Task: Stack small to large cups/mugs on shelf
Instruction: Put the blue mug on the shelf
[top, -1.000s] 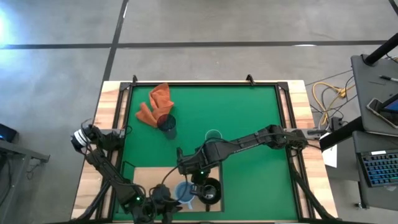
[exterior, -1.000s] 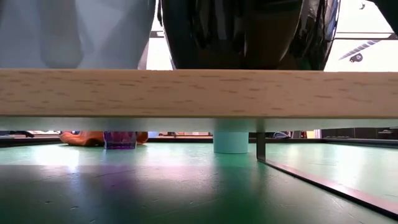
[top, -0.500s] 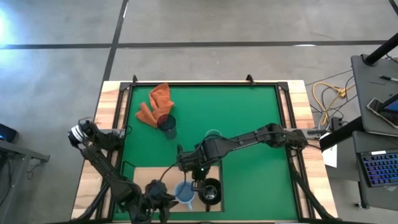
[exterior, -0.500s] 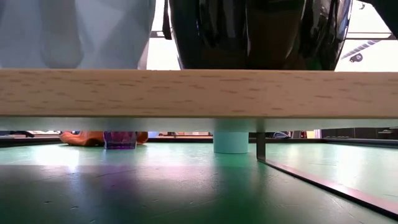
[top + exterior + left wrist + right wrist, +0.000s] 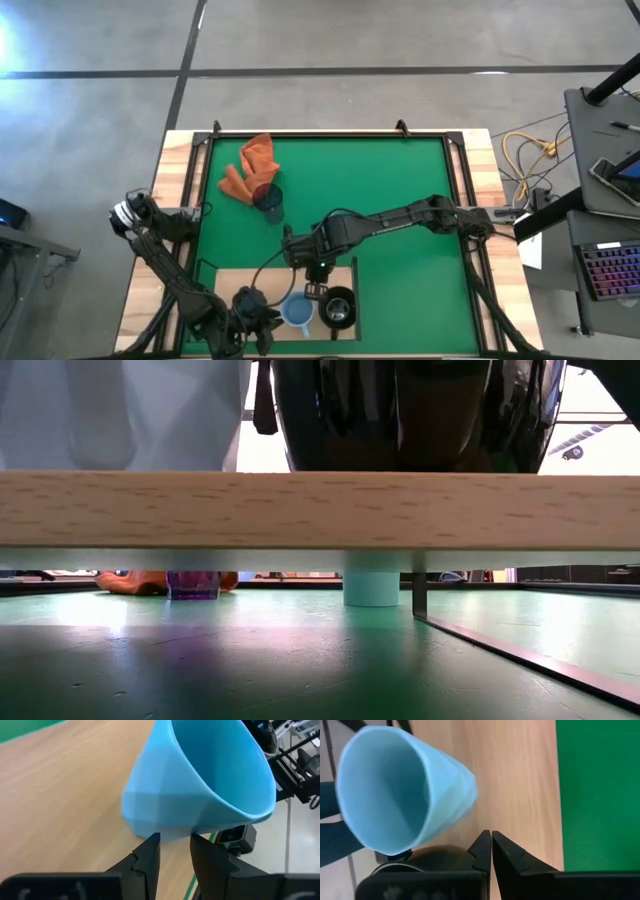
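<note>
Pulled back from black mug (image 5: 339, 307): right gripper (image 5: 491, 845), jaws clenched, empty; left gripper (image 5: 172, 851) slightly parted, not grasping light blue mug (image 5: 200, 780). Rigid, light, probably slippery; best pinched at rim

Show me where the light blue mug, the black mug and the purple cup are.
light blue mug (image 5: 296, 313), high view, on its open inside.
black mug (image 5: 339, 307), high view, on its rim, on the wooden shelf (image 5: 235, 282).
purple cup (image 5: 193, 584), low view, on its side wall, seen under the shelf.
</note>
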